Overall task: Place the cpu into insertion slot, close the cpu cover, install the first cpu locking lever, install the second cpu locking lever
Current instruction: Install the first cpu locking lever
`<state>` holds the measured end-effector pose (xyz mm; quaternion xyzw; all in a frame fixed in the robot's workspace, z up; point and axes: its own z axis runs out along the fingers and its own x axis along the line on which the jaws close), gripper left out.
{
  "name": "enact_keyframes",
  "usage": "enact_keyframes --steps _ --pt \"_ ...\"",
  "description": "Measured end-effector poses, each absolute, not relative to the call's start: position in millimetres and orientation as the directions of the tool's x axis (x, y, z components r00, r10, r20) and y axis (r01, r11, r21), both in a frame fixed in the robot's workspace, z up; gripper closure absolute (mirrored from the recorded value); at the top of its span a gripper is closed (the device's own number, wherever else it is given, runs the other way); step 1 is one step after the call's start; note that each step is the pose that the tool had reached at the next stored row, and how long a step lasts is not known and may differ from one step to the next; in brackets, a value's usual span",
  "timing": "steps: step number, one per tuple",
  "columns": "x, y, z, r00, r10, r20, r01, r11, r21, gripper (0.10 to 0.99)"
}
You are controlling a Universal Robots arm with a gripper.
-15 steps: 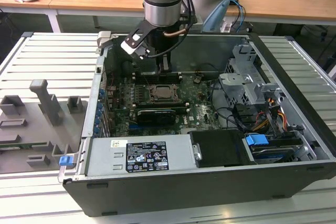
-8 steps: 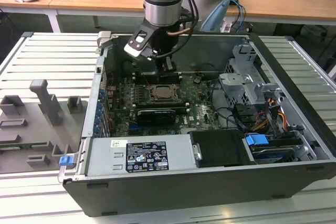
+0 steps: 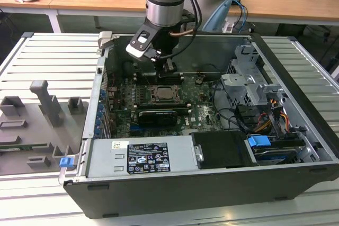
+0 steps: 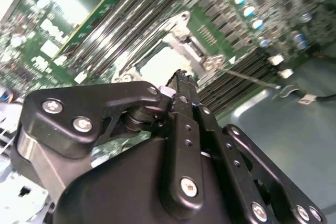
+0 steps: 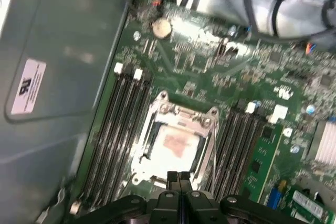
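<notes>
One cpu [image 5: 176,144], one cpu cover [image 5: 185,115]

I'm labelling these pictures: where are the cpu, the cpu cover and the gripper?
cpu [image 5: 175,142]: first wrist view, middle of its face.
cpu cover [image 5: 186,113]: first wrist view, one frame bar.
gripper [image 5: 178,173]: first wrist view, between its fingertips.

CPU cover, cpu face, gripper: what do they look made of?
Thin silvery square-frame cpu cover: bare metal, likely plated steel; bright glints along its rim. Small pale square cpu: matte metal, silvery-beige with a pinkish patch. Black gripper: matte black, silvery screw heads; coated metal or plastic, unclear.
</notes>
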<state>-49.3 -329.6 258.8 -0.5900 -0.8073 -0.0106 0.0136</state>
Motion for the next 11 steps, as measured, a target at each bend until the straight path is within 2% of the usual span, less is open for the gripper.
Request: enact_keyframes --steps 7,11 --pt "-49.3 -329.6 258.4 -0.364 0.931 0.039 0.931 0.364 0.0 0.98" --pt "-49.3 -329.6 258.3 -0.45 0.892 0.039 0.893 0.45 0.001 0.98"
